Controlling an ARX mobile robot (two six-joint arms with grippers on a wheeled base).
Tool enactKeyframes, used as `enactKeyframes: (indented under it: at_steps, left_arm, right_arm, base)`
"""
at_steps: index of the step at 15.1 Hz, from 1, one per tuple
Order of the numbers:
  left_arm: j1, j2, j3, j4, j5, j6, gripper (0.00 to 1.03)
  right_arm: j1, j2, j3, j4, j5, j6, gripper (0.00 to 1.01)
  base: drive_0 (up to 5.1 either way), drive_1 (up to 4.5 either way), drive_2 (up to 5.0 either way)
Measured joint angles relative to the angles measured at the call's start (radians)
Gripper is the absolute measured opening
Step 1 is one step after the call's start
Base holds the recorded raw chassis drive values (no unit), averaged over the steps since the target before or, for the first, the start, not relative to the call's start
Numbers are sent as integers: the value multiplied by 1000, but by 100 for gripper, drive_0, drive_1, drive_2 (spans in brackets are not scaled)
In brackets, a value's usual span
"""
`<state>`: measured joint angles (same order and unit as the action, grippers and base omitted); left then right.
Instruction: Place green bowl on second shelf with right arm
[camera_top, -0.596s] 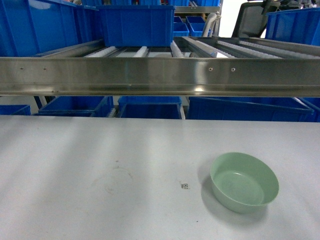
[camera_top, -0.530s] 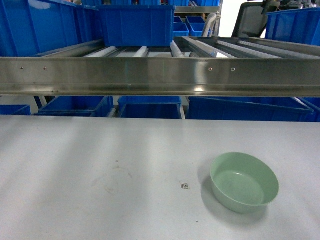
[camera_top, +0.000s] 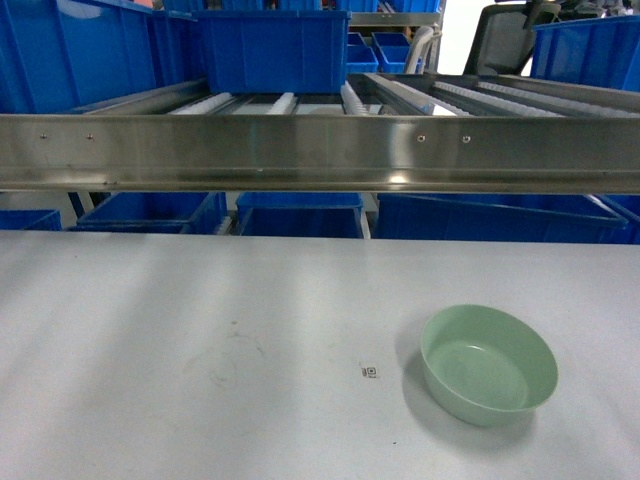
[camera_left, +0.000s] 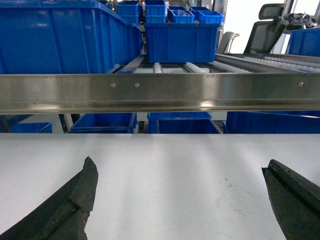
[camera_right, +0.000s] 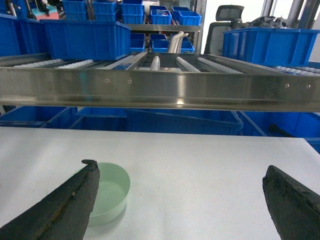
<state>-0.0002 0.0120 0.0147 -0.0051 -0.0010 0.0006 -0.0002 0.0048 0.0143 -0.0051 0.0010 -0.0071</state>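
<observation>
Right gripper (camera_right: 180, 200) open, green bowl (camera_right: 111, 192) by left finger.

green bowl (camera_top: 488, 364): smooth plastic look, soft gloss, faint sheen on inner wall; table (camera_top: 180, 340): matt pale grey-white top, lightly scuffed, faint ring mark and small specks; small printed code sticker (camera_top: 370, 372) looks like paper, flat on the table; shelf rail (camera_top: 320, 152): brushed steel, semi-reflective, streaky highlights, small screw heads; rollers (camera_top: 283, 102) behind it: pale, smooth, plastic-looking; blue bins (camera_top: 272, 50): moulded plastic, slightly glossy, ribbed rims; left gripper (camera_left: 180, 200) fingers (camera_left: 75, 205): black, matt, rough grainy surface, worn edges; right gripper (camera_right: 180, 200) fingers (camera_right: 70, 202): same black matt finish, coarse texture
</observation>
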Motion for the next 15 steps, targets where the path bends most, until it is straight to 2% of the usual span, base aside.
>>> enactKeyframes:
  at_steps: [10,12,14,15]
  left_arm:
    - [0,0,0,0,0,0,98]
    - [0,0,0,0,0,0,98]
    - [0,0,0,0,0,0,98]
    - [0,0,0,0,0,0,98]
  right_arm:
    - [0,0,0,0,0,0,98]
    - [6,0,-1,2,-4,-11,98]
    - [-26,112,0,149,-37,-19,98]
    - [-26,242,1,254,-32,-24,98]
  base:
    - [0,0,0]
    - [0,0,0]
    - [0,0,0]
    - [0,0,0]
